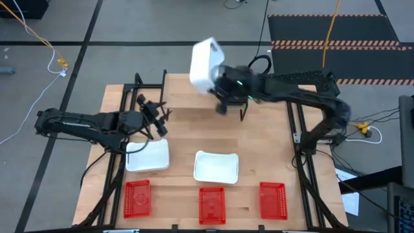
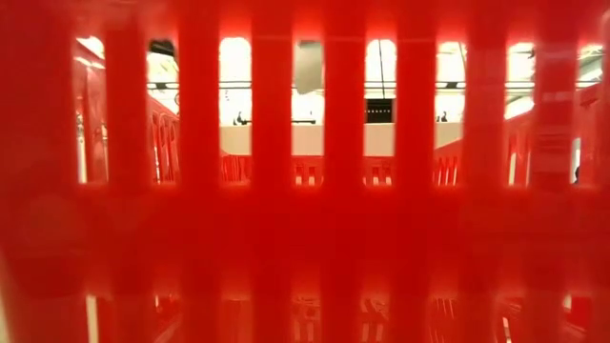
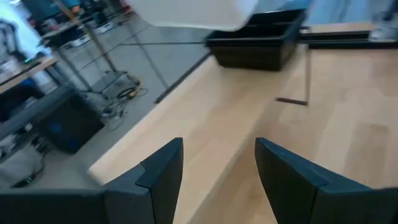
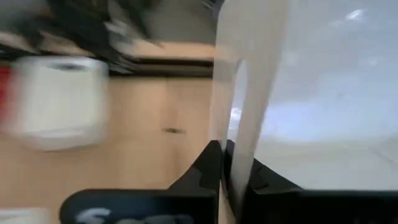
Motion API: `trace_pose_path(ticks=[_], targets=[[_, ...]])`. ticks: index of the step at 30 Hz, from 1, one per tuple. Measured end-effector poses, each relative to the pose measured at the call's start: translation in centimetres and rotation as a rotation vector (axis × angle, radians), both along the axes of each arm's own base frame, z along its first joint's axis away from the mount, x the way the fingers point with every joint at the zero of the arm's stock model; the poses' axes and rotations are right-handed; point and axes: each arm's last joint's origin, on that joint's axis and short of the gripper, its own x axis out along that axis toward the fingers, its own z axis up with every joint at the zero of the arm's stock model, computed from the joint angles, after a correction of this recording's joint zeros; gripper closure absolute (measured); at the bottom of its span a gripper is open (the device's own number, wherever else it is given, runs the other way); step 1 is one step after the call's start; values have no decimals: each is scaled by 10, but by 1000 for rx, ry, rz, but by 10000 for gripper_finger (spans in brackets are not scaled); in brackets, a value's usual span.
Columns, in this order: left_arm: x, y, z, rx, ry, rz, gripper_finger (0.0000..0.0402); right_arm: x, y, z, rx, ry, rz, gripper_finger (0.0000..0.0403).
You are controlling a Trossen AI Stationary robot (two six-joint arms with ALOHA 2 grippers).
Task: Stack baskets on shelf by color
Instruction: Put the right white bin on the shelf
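Fingers of the right gripper are pinching one thin wall of a white basket, holding it lifted and tilted over the far part of the worktop. The left gripper is hovering over the left side of the worktop with its fingers partly open and nothing between them.

The basket is looking light and fairly stiff, a thin moulded plastic shell, so a pinch on the rim wall is probably enough to carry it. Its smooth surface is likely slippery, and held by one wall it is liable to swing or pivot, so a grip at the middle of a long side should serve best.

It is plain white with rounded corners and solid walls. Two more white baskets are lying on the worktop, one just near of the left gripper and one toward the middle. Three red mesh baskets are sitting in a row along the near edge: left, middle and right. In the left wrist view a black basket is resting at the worktop's edge. The shelf cannot be made out for certain.
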Motion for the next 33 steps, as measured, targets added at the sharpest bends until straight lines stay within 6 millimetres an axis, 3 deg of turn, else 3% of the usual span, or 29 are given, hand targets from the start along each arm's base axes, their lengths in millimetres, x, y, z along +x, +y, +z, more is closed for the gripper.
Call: trace_pose_path(ticks=[4, 10, 20, 33], targets=[[-7, 2, 0, -18, -9, 43, 202, 33, -26, -2, -25, 86, -16, 402], [-10, 2, -7, -52, 37, 63, 202, 57, -36, -21, 15, 316, -25, 403], [-11, 2, -7, -70, 24, 71, 202, 54, -33, -37, 107, 465, -47, 403], [-8, 2, -3, -15, 25, 43, 202, 52, -28, -46, 126, 515, -41, 392]])
